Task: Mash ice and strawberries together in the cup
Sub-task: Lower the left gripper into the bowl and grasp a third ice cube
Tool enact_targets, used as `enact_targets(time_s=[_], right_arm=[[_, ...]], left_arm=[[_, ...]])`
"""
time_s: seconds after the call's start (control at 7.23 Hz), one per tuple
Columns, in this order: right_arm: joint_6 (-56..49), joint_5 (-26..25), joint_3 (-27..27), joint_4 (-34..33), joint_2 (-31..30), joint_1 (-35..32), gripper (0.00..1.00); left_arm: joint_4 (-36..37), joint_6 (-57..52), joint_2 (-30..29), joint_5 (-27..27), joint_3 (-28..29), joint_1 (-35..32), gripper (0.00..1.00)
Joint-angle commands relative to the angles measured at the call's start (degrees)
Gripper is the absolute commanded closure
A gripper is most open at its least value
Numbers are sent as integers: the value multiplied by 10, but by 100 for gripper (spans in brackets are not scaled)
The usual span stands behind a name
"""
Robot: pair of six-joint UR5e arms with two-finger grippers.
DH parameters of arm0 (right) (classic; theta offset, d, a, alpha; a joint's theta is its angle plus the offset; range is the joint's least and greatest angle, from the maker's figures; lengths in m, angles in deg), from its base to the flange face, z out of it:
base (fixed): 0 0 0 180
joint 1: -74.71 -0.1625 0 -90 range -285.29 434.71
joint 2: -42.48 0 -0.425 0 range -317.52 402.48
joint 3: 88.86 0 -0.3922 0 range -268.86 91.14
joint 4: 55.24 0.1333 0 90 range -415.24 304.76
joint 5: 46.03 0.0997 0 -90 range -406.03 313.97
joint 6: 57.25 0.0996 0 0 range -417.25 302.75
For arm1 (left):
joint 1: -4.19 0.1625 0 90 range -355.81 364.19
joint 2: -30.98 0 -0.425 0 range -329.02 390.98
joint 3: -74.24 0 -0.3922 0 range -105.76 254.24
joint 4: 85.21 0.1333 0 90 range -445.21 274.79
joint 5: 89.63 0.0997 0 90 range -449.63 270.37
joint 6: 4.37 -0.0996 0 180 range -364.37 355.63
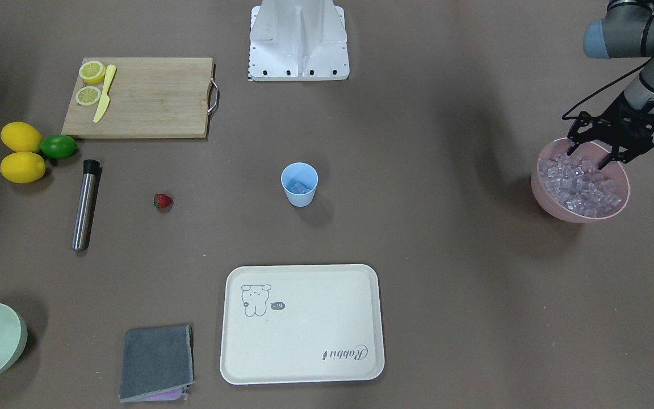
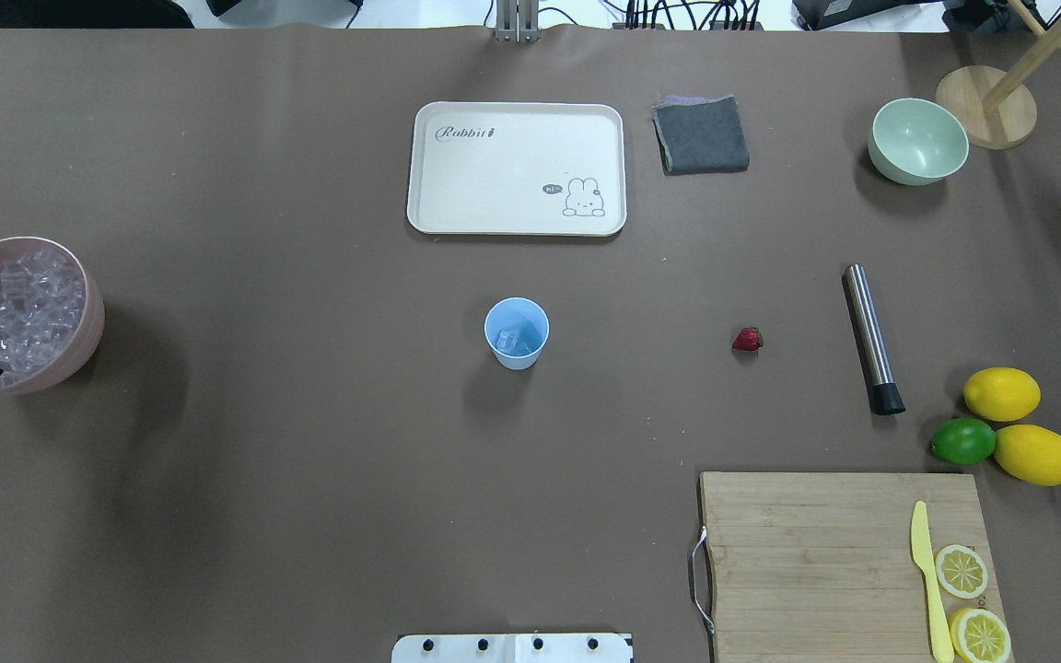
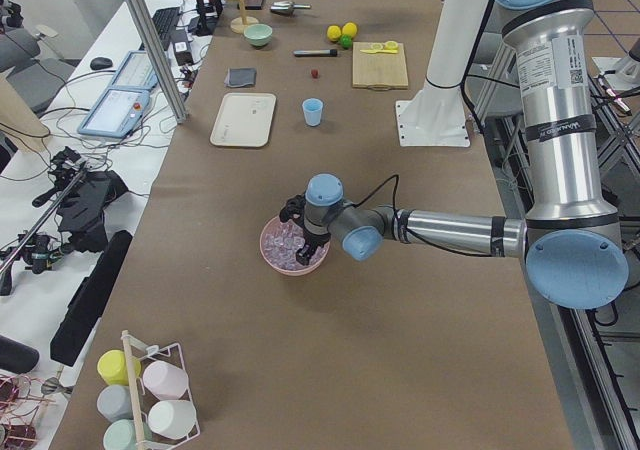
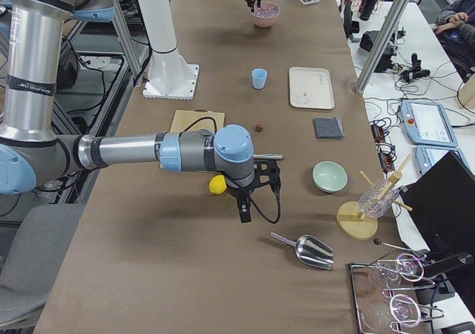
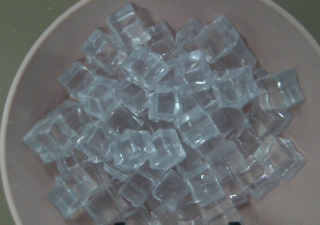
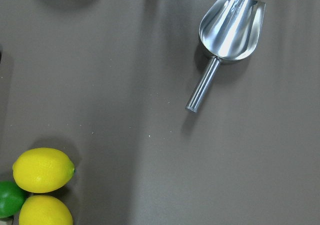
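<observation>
Step in hand looks like fetching ice [image 5: 165,130]: left gripper [image 1: 592,152] hangs spread wide over the heap in the pink bowl [image 1: 548,196]. Next: close on one cube, carry it to the cup [image 1: 299,183] mid-table, which holds some. Beyond, the strawberry [image 1: 162,201] lies loose. The right gripper [image 4: 244,214] hangs open, idle, near the lemons.

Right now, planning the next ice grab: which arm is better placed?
Left. The left tool hangs open over the ice in the pink bowl; the right tool is far off, by the lemons.

arms [image 3: 560,120]: silver tubes, light-blue joint caps | label [image 3: 576,74]: white sticker | base [image 1: 298,42]: white pedestal, black screws
</observation>
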Motion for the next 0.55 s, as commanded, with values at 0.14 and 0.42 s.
enact_targets(time_s=[0.14, 0.42], right_arm=[[0, -1, 0, 0, 0, 0, 0], [0, -1, 0, 0, 0, 0, 0]], left_arm=[[2, -26, -3, -2, 16, 0, 27], [2, -26, -3, -1, 19, 0, 27]])
